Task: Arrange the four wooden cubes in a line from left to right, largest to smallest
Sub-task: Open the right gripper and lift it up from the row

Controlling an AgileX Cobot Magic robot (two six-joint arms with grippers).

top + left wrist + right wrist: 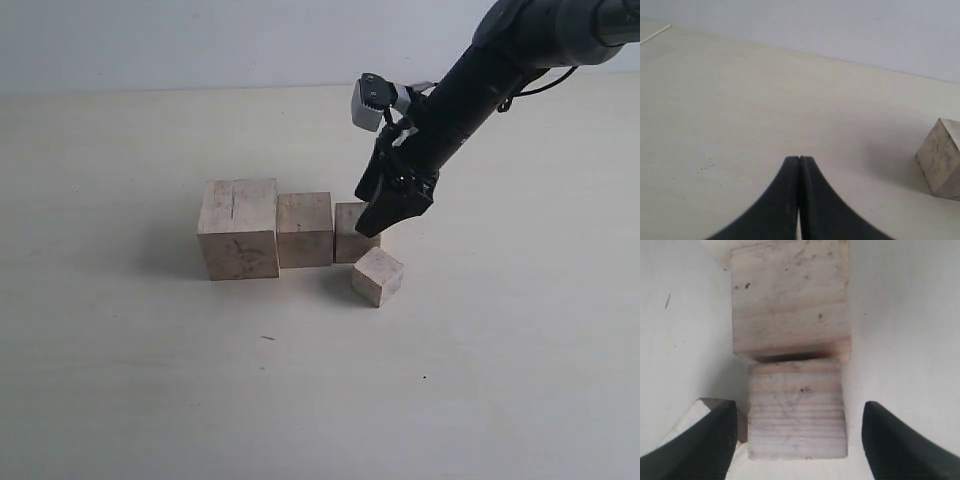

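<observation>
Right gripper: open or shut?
Open. Right gripper fingers sit spread, straddling the third cube, with gaps on both sides.

Pale cream tabletop (120, 380), plain whitish wall (200, 40) behind — soft, even light

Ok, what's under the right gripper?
The third cube in the row, centred beneath the open right gripper. In the exterior view, the gripper covers its upper right corner.

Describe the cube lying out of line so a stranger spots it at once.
On the pale table, three wooden cubes stand in a row, shrinking from left to right. Just in front of the row's right end, near the black right pincer, lies the fourth cube. It alone sits outside the row, turned corner-on.
</observation>
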